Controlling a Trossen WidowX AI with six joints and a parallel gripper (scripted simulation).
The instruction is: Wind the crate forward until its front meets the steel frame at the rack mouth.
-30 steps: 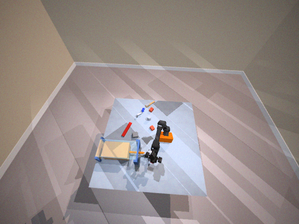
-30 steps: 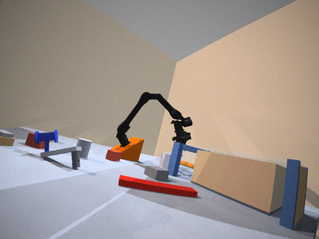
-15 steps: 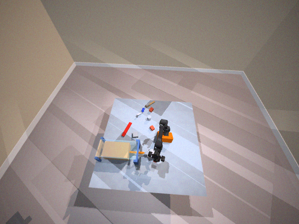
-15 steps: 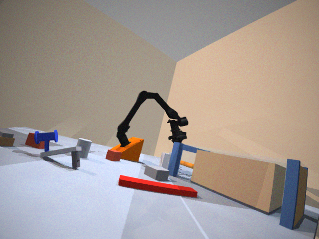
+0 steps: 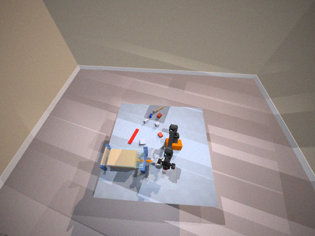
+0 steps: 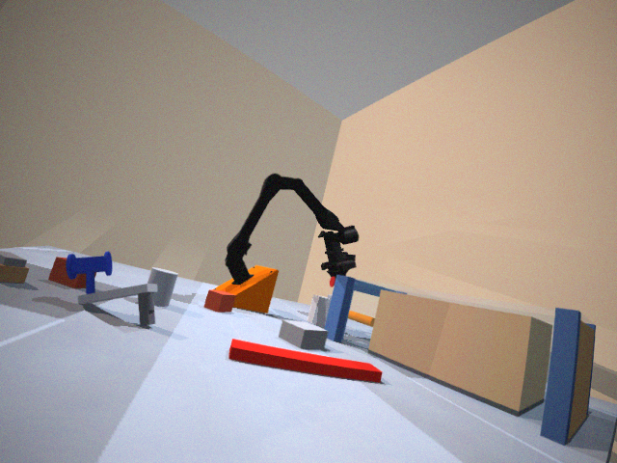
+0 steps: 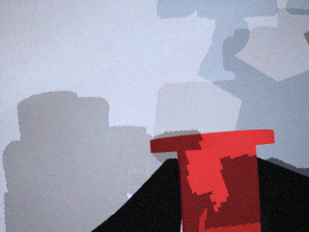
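My gripper (image 5: 165, 168) (image 6: 334, 276) (image 7: 207, 166) is shut on a red flanged grip (image 7: 220, 169), to the right of the winch in the top view, above the bench. What is below the grip is hidden. The pale winch (image 5: 156, 161) (image 6: 318, 310) stands outside the cubby mouth; its top hole is too small to see. An orange strap (image 5: 144, 160) (image 6: 361, 317) runs from it to the tan crate (image 5: 122, 158) (image 6: 448, 343). The crate sits flat in the cubby. A gap separates its front from the blue mouth frame (image 5: 143, 168) (image 6: 340, 309).
A grey block (image 5: 141, 142) (image 6: 303, 335) and a red bar (image 5: 133, 136) (image 6: 304, 361) lie beside the cubby. A grey cranked tool (image 6: 120, 293), a blue T-shaped tool (image 6: 90, 265), a cylinder (image 5: 156, 124) and red blocks lie farther off. The orange base (image 5: 177, 145) carries the arm.
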